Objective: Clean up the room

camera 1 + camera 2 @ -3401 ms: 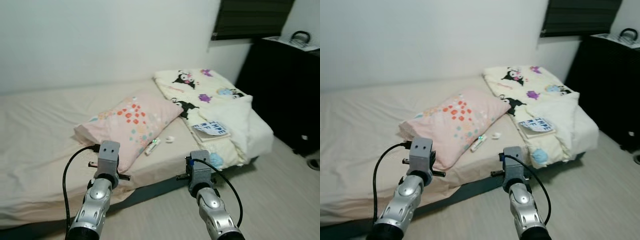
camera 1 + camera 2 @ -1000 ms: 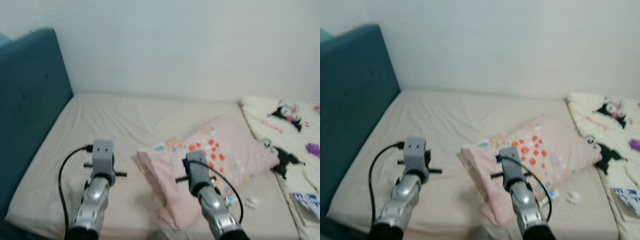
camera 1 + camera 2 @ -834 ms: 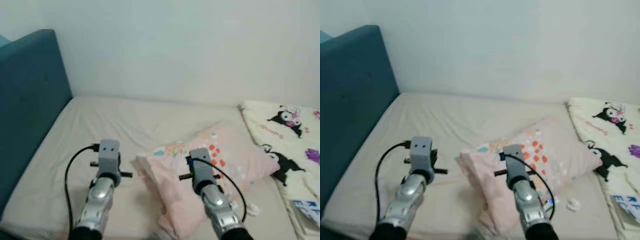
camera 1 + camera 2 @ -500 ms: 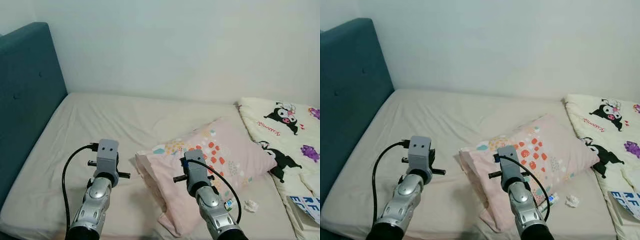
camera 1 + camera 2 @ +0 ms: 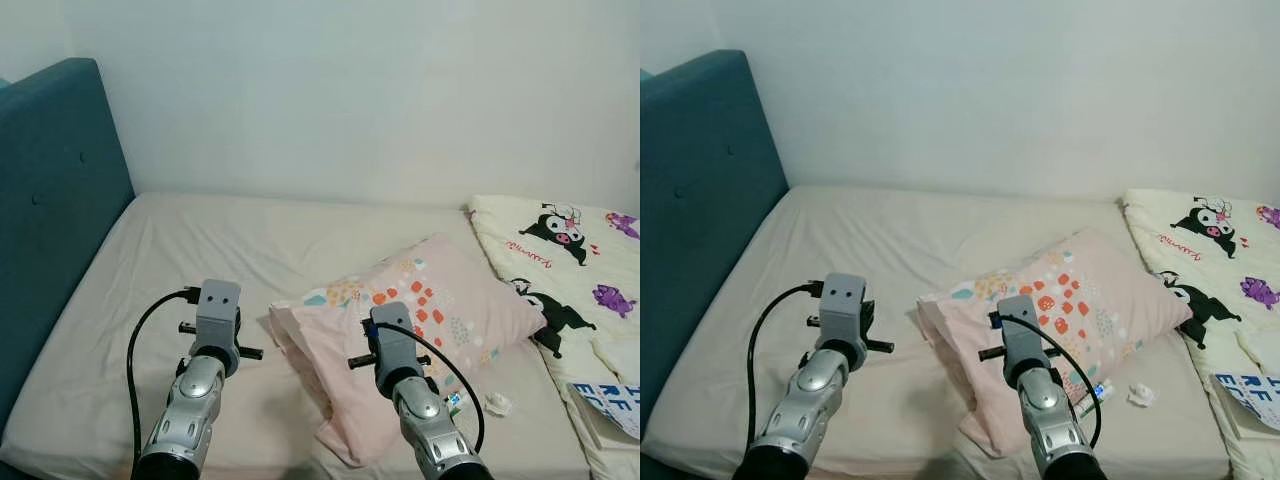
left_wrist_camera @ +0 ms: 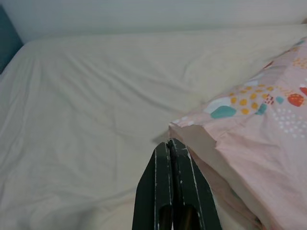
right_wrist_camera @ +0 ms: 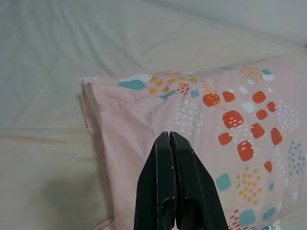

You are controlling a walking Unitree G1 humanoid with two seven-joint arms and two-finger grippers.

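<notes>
A pink pillow (image 5: 450, 310) with coloured dots lies askew in the middle of the bed. My left gripper (image 6: 169, 143) is shut and empty, hovering over the sheet just off the pillow's near corner (image 6: 192, 132). Above the pillow's dotted top (image 7: 230, 120), my right gripper (image 7: 169, 136) is also shut and empty. Both silver arms reach forward, the left arm (image 5: 205, 370) over bare sheet and the right arm (image 5: 410, 390) over the pillow's near end. A small white crumpled scrap (image 5: 497, 403) and a small tube (image 5: 455, 402) lie on the sheet right of the pillow.
The beige sheet (image 5: 150, 270) covers the bed. A teal headboard (image 5: 50, 200) stands at the left and a white wall behind. A cream cartoon-print blanket (image 5: 570, 260) covers the right end, with a printed booklet (image 5: 610, 400) on it.
The camera has swung from the blanket end of the bed toward the headboard, then steadied. Both arms have swung the same way, grippers shut. Things on the bed have not moved.
</notes>
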